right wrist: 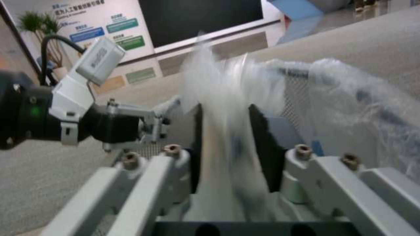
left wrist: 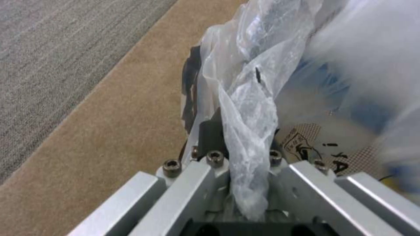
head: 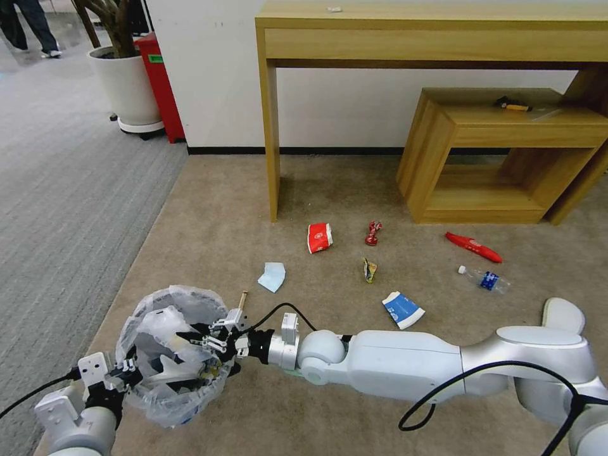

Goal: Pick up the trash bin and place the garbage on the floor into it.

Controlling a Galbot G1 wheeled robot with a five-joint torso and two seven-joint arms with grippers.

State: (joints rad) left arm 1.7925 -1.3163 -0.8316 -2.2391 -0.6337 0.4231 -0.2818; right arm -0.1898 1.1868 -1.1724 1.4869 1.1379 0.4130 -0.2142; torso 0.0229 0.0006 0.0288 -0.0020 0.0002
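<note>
1. Bin first: the trash bin [head: 171,354] is small, round and black, with a crinkly clear bag [head: 190,301] folded over its rim. It is held up over the beige floor [head: 209,215], near the edge of the grey carpet [head: 63,190].

2. The left gripper [head: 123,373] is closed on the near side of the rim, with the bag pinched in too. In the left wrist view a twist of the bag [left wrist: 249,131] runs right between its fingers.

3. The right gripper [head: 212,339] reaches over the right side of the bin, with its tips over the mouth. In the right wrist view its black pads [right wrist: 262,144] stand apart with blurry plastic between them (I cannot tell if it is letting go or just closing).

4. The bin looks light and stiff. The bag is soft and slippery and could slide or tear, so I think the best hold is on the hard rim, not on loose plastic alone.

5. Garbage lies further out on the floor: a pale-blue mask [head: 272,277] and a thin stick [head: 242,297] close to the bin, then a red cup [head: 320,237], a red wrapper [head: 373,232], a small crumpled scrap [head: 369,270], a blue-white carton [head: 403,310], a long red wrapper [head: 473,247] and a clear bottle [head: 484,279].

6. These all look light. The mask and wrappers are floppy (pinch them in the middle), and the bottle is round and may roll.

7. Behind them stand a wooden desk [head: 272,126] and a low wooden shelf [head: 437,158].
</note>
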